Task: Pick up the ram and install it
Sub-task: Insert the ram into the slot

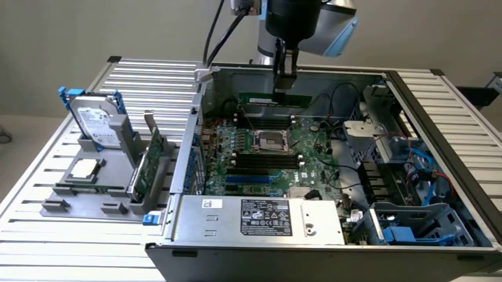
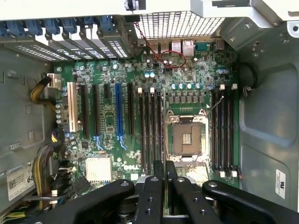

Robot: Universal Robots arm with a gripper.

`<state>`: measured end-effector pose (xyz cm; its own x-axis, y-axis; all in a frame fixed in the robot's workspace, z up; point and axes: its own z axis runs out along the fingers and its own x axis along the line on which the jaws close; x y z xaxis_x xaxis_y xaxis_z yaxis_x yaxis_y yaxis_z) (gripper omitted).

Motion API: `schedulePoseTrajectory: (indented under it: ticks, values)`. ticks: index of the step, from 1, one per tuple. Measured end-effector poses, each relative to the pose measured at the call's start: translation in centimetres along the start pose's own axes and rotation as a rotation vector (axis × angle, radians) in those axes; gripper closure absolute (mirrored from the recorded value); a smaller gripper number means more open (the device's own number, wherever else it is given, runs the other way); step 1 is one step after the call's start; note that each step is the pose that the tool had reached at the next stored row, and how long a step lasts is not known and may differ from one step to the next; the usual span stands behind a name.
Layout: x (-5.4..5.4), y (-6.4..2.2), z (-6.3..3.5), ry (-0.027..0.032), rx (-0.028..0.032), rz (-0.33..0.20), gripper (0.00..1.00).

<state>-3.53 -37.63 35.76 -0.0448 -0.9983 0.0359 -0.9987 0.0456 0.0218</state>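
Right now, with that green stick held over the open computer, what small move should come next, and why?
Probably a slow, straight lowering: the gripper is shut on the ram, which hangs above the motherboard's black memory slots, not yet seated in one.

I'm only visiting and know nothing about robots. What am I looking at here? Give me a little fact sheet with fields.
Setting: open computer case lying on a slatted table
Pincer: closed on the ram
Ram position: held level above the motherboard, apparently not seated in a slot
Memory slots: black rows on both sides of the processor socket
Beside the case: hard drive with blue rails and expansion card, standing in a grey holder at the exterior view's left
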Motion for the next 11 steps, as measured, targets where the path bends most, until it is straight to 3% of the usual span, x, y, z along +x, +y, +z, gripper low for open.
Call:
schedulePoseTrajectory:
  ticks: [11]
  values:
    - [0.00, 0.00, 0.01, 0.0008, -0.0188, -0.001, 0.87]
